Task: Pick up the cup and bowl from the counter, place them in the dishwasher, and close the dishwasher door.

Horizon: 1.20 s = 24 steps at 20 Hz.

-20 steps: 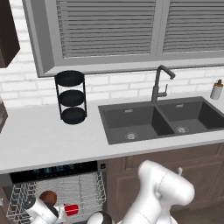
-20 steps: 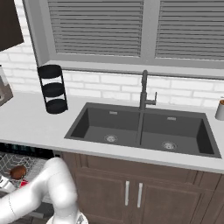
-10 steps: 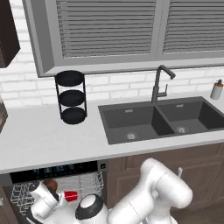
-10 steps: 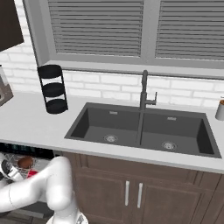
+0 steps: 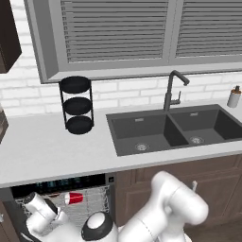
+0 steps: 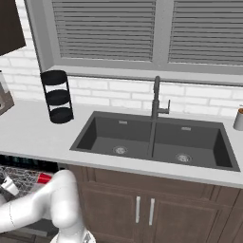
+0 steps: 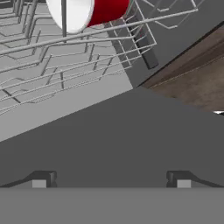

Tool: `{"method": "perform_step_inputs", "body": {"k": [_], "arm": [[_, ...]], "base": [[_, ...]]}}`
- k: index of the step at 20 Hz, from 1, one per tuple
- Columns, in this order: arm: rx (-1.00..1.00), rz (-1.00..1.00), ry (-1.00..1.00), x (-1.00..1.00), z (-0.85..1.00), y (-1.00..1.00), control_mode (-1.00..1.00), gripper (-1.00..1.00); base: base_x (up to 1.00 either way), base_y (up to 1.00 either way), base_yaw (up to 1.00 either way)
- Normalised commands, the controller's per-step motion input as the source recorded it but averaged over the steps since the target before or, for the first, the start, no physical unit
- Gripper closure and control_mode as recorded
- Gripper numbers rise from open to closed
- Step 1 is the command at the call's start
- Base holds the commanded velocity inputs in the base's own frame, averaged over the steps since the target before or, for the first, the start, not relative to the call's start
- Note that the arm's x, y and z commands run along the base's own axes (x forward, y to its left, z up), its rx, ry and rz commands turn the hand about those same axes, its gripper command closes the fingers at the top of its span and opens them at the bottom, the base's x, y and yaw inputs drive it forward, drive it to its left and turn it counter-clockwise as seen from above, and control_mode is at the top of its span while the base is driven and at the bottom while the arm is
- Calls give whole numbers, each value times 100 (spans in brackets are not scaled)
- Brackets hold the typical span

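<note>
The red cup [image 7: 94, 11] lies on its side in the dishwasher's wire rack [image 7: 65, 65], its white inside turned toward my hand. It also shows as a small red shape in the rack in the base views, cup [image 5: 73, 197] and cup [image 6: 43, 178]. My gripper [image 7: 110, 181] is open with nothing between its fingertips [image 7: 39, 180]. It hangs over the flat dark-grey dishwasher door [image 7: 131, 131], well short of the cup. The dishwasher [image 5: 61, 184] stands open under the counter [image 5: 47, 151]. The bowl is hidden.
On the counter stands a black tiered stand [image 5: 76, 105], left of the dark double sink [image 5: 165, 130] and its faucet [image 5: 172, 90]. A soap bottle [image 5: 233, 97] sits at the far right. Brown cabinet doors [image 6: 142, 209] run under the sink.
My hand has drawn back from the rack toward the door. The cup now shows farther back in the rack, nearer the control strip. The brown bowl seen beside my hand earlier is now covered.
</note>
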Motion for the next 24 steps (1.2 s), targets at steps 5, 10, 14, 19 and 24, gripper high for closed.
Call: {"method": "perform_step_inputs", "body": {"k": [5, 10, 14, 19, 24], "arm": [[0, 2, 0, -100, 65, -23, -100, -100], [5, 3, 0, -45, 76, -26, -100, -100], [5, 19, 0, -4, 46, -29, -100, -100], [21, 32, -1, -6, 48, -40, -100, -100], [16, 16, 0, -4, 58, -25, -100, -100]], "base": [[0, 0, 0], [0, 0, 0], [0, 0, 0], [0, 0, 0], [0, 0, 0]]}}
